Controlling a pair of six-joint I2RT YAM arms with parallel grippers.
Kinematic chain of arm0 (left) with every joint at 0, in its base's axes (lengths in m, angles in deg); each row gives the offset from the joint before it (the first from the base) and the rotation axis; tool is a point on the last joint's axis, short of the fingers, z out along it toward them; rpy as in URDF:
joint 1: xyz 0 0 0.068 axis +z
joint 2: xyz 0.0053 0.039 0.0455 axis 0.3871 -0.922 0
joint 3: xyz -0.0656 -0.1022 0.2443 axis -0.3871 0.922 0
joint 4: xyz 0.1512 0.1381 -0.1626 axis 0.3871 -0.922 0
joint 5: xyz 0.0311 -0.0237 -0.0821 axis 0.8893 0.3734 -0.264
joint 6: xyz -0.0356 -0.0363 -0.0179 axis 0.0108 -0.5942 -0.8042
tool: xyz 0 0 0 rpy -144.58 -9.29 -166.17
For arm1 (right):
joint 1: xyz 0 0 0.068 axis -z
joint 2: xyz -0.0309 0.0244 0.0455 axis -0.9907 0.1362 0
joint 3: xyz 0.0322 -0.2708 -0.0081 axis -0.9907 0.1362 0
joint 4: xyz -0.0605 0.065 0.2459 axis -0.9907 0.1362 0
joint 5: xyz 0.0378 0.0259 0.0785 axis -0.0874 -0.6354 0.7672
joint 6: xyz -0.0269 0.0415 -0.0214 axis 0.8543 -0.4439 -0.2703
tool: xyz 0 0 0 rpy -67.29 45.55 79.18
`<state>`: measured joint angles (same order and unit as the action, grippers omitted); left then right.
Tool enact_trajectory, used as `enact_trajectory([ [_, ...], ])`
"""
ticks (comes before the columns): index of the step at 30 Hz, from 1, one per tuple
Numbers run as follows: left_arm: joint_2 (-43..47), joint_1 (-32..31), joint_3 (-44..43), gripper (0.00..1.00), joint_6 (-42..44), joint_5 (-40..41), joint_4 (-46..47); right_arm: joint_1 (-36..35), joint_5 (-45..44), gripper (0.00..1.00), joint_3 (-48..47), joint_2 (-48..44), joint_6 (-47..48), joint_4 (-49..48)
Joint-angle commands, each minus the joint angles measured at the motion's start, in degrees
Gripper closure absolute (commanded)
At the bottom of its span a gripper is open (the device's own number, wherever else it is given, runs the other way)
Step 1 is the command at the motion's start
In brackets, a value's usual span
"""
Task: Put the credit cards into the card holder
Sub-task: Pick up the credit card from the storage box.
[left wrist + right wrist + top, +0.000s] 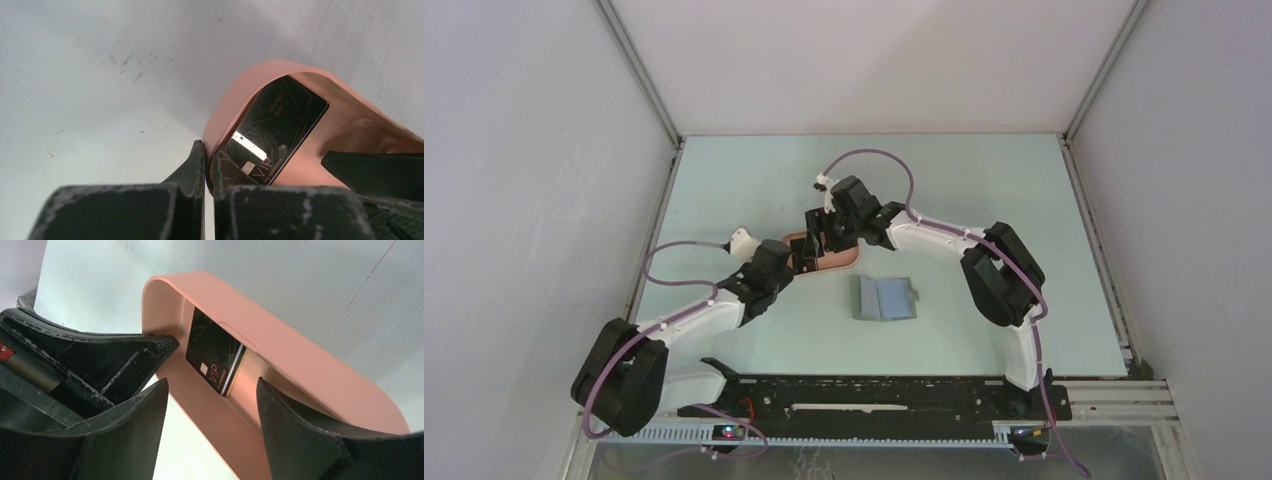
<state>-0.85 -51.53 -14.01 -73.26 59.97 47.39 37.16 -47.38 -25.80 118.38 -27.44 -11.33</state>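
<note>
Left gripper (pixel 208 155) clamped on pink tray (pixel 300 355) wall. Right gripper (pixel 211 390) wide over tray. Black card (pixel 212 350) inside tray, corner hidden behind left finger. Card holder (pixel 886 298) open near tray.

Pink oblong tray (pixel 310 365): shallow, with rounded ends and a raised rim. It rests on the pale green bench (pixel 984 190), slightly left of centre. The bench surface carries small dark specks and thin scratches. White panels (pixel 874 60) enclose three sides, joined by metal corner posts (pixel 639 70).

Lab test cell: white enclosure walls (pixel 524 150), aluminium-framed table (pixel 984 190).
</note>
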Motion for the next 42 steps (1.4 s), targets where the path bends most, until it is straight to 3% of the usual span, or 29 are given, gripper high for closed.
enact_trajectory([
  [1, 2.2, -2.9, -1.0, 1.0, -5.5, 1.7, 5.0, 0.0, -4.1, 0.26, 0.7, 1.2, -1.1, -2.2],
  [42, -0.5, -5.9, -1.9, 1.0, -8.1, -2.5, 6.2, -0.8, 1.8, 0.27, -9.3, 13.1, -0.8, 1.4],
])
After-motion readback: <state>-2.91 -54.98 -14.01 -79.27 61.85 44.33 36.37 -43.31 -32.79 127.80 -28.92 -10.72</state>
